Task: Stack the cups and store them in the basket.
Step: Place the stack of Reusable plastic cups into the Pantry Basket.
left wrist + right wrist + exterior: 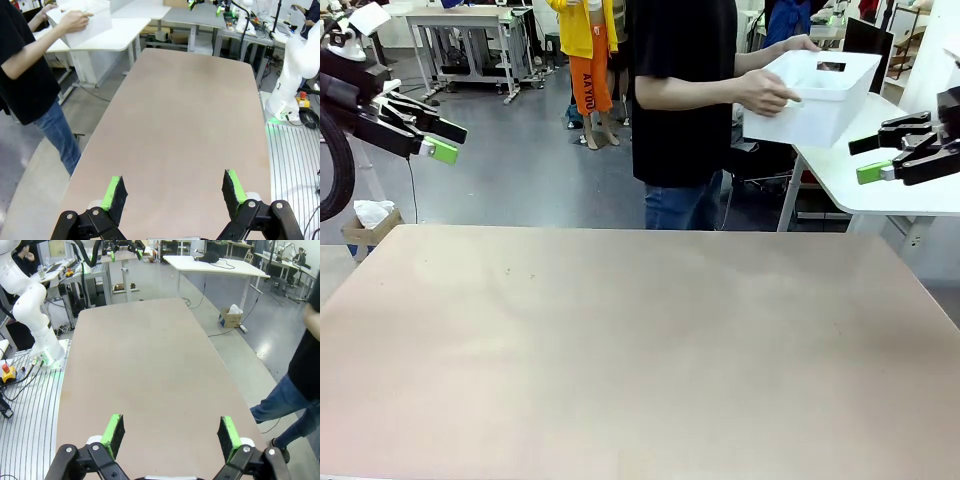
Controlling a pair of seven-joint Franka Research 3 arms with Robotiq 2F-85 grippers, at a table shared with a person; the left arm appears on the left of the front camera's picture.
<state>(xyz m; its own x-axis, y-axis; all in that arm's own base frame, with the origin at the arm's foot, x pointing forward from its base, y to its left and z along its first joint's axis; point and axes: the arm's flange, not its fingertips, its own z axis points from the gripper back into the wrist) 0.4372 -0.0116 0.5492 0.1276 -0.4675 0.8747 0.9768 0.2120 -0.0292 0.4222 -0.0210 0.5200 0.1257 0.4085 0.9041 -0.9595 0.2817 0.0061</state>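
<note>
So, step: setup; the person's hands (765,92) held the basket (820,95) off the tabletop (640,350).
Tools: left tool (440,140) and right tool (880,160) both released, grasping nothing.
Next: likely needs basket and cups set down.

person (682,95) behind table (640,350), basket (817,95) in hands, far right

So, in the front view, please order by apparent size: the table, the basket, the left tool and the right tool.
1. Table
2. Basket, held by the person
3. Left tool and right tool: they look alike, so no ranking.
</note>
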